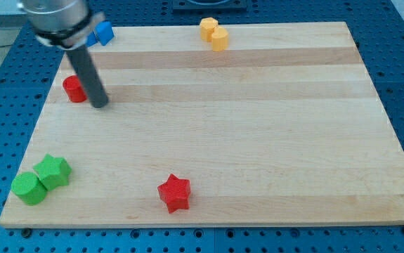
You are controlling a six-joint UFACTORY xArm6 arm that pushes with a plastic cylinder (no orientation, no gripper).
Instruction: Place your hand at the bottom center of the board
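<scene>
My tip (100, 105), the lower end of the straight dark rod (there is no claw to open or close), rests on the pale wooden board (258, 140) near its upper left, just beside and perhaps touching the red cylinder block (74, 89). The goal, the bottom centre of the board, lies well apart toward the view's bottom, just right of the red star block (174, 193). The two blue blocks (103, 32), two yellow blocks (214, 34) and two green blocks (41, 179) sit at the edges, so a diagonal path looks clear.
</scene>
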